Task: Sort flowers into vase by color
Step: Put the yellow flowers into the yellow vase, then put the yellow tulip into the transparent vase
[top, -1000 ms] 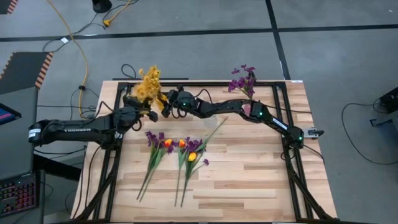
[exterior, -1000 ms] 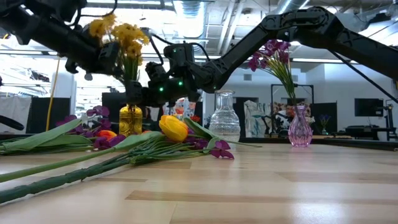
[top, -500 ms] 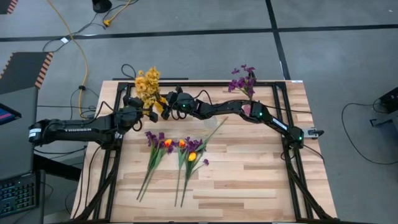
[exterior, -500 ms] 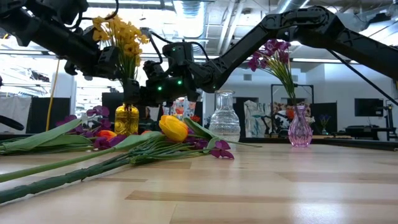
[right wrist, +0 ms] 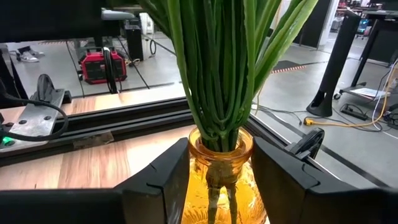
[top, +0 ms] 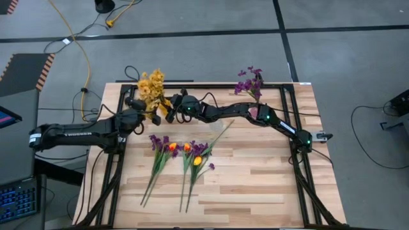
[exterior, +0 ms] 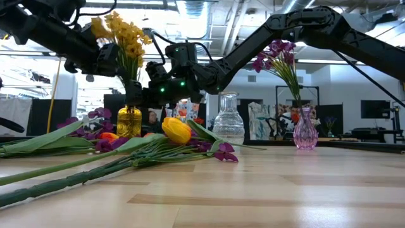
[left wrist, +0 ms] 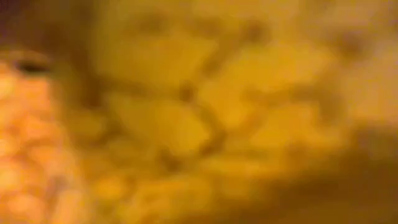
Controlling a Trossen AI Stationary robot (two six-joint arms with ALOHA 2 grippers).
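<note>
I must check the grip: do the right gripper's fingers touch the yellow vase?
Cannot tell. In the right wrist view the fingers flank the yellow vase closely, but neither contact nor gap shows plainly.
</note>
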